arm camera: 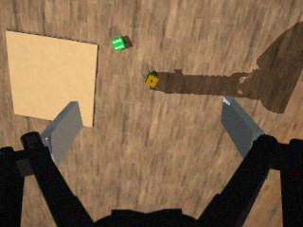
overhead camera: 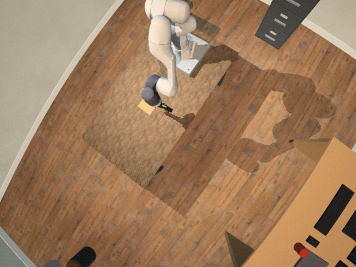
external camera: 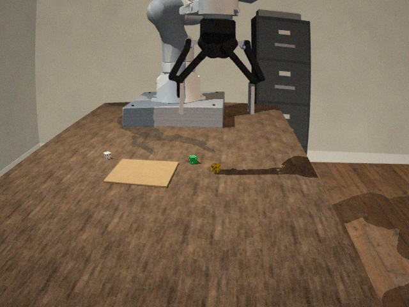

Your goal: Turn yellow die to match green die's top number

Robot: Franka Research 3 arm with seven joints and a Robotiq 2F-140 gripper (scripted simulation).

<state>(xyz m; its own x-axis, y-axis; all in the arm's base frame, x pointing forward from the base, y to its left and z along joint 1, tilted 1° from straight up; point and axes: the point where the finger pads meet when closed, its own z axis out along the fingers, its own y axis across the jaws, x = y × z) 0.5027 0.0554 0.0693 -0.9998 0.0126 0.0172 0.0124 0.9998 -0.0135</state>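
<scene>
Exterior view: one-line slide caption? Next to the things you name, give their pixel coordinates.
Open gripper (external camera: 216,112) above the table; yellow die (external camera: 215,167) and green die (external camera: 192,159) beside the mat (external camera: 142,172), white die (external camera: 107,155) opposite.

Mat (overhead camera: 146,107) (external camera: 142,172) (arm camera: 52,76) on table (overhead camera: 129,129) (external camera: 198,231) (arm camera: 156,147), dice (overhead camera: 163,102) (external camera: 192,159) (arm camera: 118,43) beside it

The mat (overhead camera: 147,107) (external camera: 142,172) (arm camera: 52,76) was plain pale tan; the green die (overhead camera: 163,102) (external camera: 192,160) (arm camera: 118,43) had white pips, the yellow die (overhead camera: 164,110) (external camera: 215,167) (arm camera: 151,79) black ones.
</scene>
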